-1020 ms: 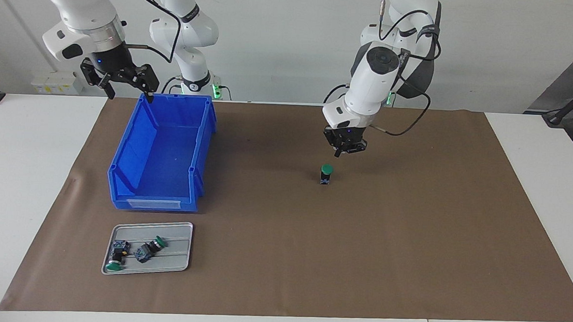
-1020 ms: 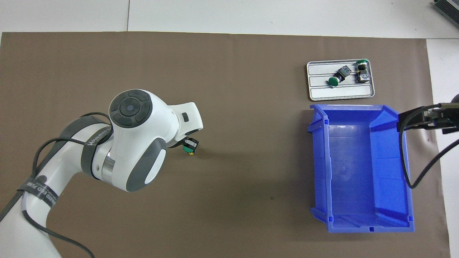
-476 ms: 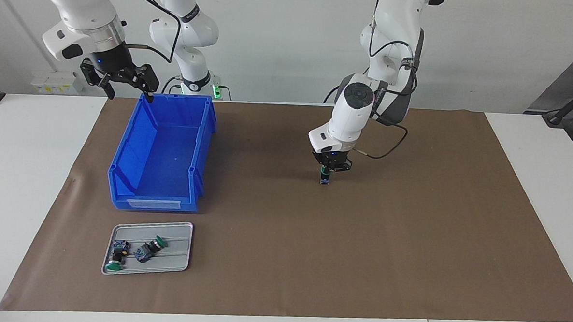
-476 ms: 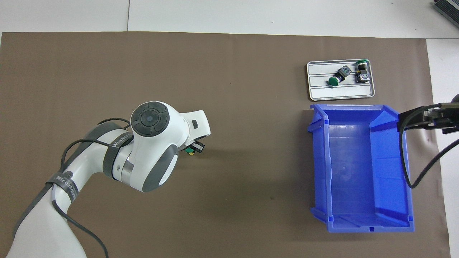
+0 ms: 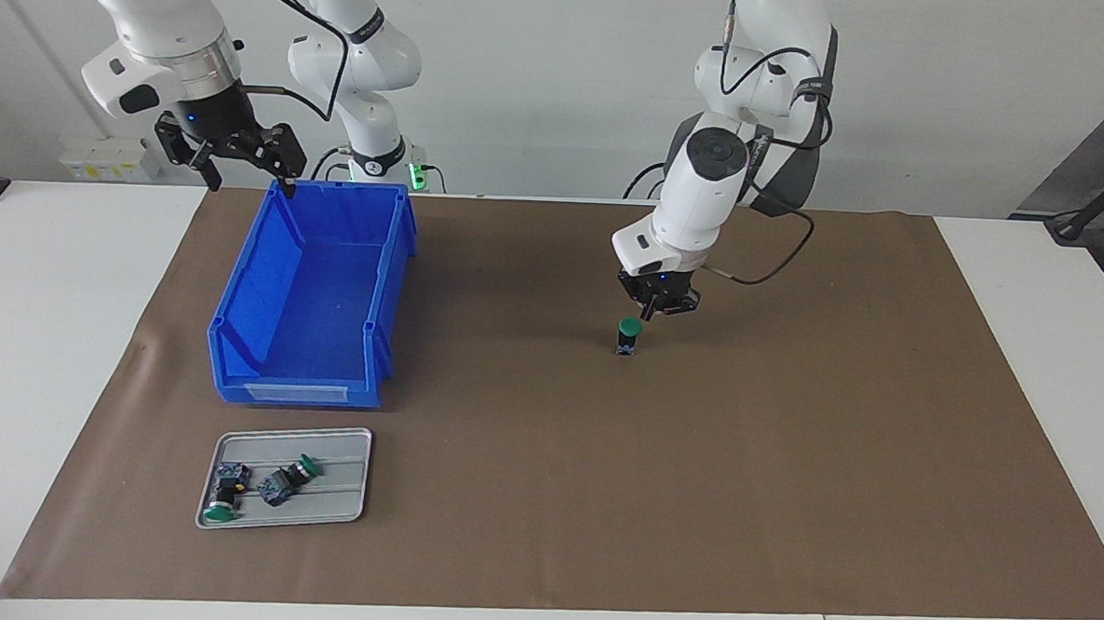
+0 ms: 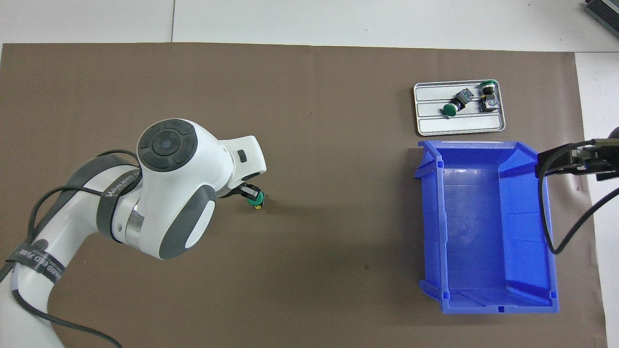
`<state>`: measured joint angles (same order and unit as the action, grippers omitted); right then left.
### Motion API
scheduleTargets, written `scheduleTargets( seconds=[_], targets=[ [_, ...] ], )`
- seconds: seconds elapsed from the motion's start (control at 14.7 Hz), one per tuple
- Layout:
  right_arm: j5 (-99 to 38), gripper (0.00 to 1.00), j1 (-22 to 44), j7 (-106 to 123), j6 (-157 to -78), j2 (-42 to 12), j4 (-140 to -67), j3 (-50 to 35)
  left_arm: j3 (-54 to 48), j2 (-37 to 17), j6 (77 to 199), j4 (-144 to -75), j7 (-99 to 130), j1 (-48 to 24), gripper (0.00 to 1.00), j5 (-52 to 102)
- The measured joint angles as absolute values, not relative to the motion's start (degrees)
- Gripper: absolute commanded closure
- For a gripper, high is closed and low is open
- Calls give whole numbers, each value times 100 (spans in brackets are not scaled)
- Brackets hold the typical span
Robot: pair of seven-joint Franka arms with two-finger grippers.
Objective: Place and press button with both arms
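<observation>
The button (image 5: 628, 336) stands upright on the brown mat, green cap on top, toward the left arm's end of the table. My left gripper (image 5: 656, 309) hangs just above it, a little off its cap and not touching. From overhead the left gripper (image 6: 248, 191) partly covers the button (image 6: 256, 201). My right gripper (image 5: 250, 174) waits open and empty above the blue bin's end nearest the tray. It shows at the overhead view's edge as the right gripper (image 6: 549, 163).
An empty blue bin (image 5: 247, 287) sits toward the right arm's end. Farther from the robots than the bin lies a grey tray (image 5: 343, 515) with two more green-capped buttons (image 5: 286, 478) on their sides. The brown mat (image 5: 788, 451) covers the table's middle.
Half a second ago the left gripper was down on the button's green cap. It has since risen and hangs just above it. The button stays upright in place; the right arm is unmoved.
</observation>
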<state>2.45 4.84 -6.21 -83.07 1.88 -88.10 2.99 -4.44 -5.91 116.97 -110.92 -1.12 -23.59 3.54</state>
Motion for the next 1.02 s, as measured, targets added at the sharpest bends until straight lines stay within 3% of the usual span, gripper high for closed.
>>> scheduleTargets(
  seconds=[0.75, 1.02],
  targets=[
    [240, 0, 498, -629, -8793, 193, -8783, 95, -393, 61, 11246, -11072, -552, -626, 0, 343],
    [-220, 0, 740, -1439, -9363, 53, -8883, -225, -387, 248, 10701, -10563, -827, -46, 0, 342]
  ],
)
